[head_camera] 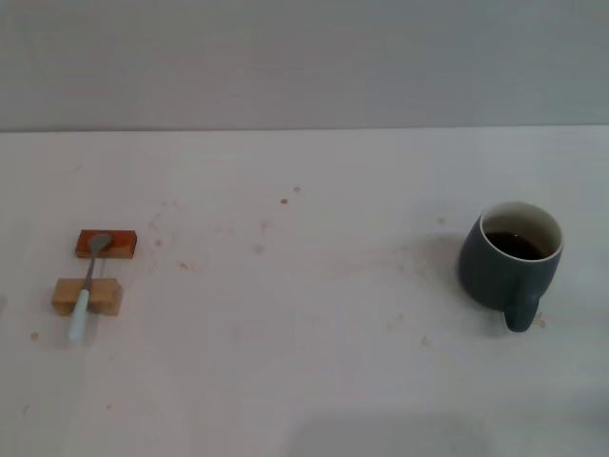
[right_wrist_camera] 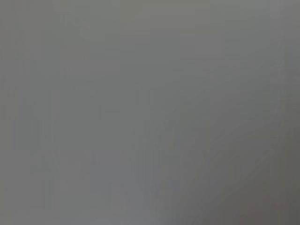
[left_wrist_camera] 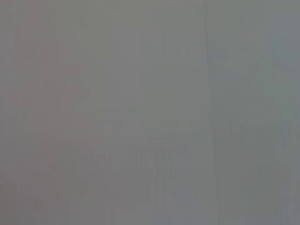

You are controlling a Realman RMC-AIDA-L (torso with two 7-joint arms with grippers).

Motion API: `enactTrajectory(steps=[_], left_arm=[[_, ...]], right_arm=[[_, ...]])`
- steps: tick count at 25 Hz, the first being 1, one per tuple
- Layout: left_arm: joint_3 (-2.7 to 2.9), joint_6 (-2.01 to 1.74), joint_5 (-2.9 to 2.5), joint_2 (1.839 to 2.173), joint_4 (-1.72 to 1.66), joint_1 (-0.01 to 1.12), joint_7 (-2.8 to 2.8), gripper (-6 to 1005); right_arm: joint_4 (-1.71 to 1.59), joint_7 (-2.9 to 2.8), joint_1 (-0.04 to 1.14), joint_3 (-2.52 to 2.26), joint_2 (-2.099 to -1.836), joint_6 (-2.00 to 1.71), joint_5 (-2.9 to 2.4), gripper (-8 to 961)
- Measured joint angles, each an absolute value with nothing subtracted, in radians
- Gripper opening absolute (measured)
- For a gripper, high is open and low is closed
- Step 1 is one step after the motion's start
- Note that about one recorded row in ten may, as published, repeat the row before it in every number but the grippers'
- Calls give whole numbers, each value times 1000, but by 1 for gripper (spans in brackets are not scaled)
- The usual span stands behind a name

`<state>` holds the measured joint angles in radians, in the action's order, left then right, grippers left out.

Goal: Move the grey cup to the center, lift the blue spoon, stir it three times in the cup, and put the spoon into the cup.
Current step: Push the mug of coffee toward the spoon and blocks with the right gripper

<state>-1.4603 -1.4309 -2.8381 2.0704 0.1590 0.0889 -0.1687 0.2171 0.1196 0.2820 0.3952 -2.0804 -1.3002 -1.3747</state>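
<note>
The grey cup [head_camera: 510, 259] sits out on the robot's right side of the white worktop [head_camera: 304, 362], well away from the middle, upright, handle pointing toward the robot, with dark brown liquid inside (looks like coffee). So step one isn't done yet by my read. Way over on the left, the blue spoon [head_camera: 88, 288] is propped across two little blocks: its metal bowl rests on the orange-brown block [head_camera: 107, 244] and its stem crosses the tan wooden block [head_camera: 87, 296], pale blue handle sticking out past it toward the robot.

Neither claw shows up anywhere. Head view has no arms in it, and both wrist views are just flat grey, so I can't tell how either claw is set.

What could go sideways: the cup is full enough that a jerky slide to the center could slosh it. The spoon is skinny and only balanced on those blocks, so a slightly off pinch could flip it or knock a block away.
</note>
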Motion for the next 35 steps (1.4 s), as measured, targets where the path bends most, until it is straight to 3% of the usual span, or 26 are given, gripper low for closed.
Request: enactTrajectory(steps=[13, 35], left_arm=[[-1460, -1431, -2837, 2071, 163, 100, -169, 821], [-1461, -1433, -2832, 2071, 160, 109, -169, 813]], right_arm=[[178, 119, 415, 408, -2080, -1060, -1377, -1], [205, 121, 525, 407, -2080, -898, -1433, -1]])
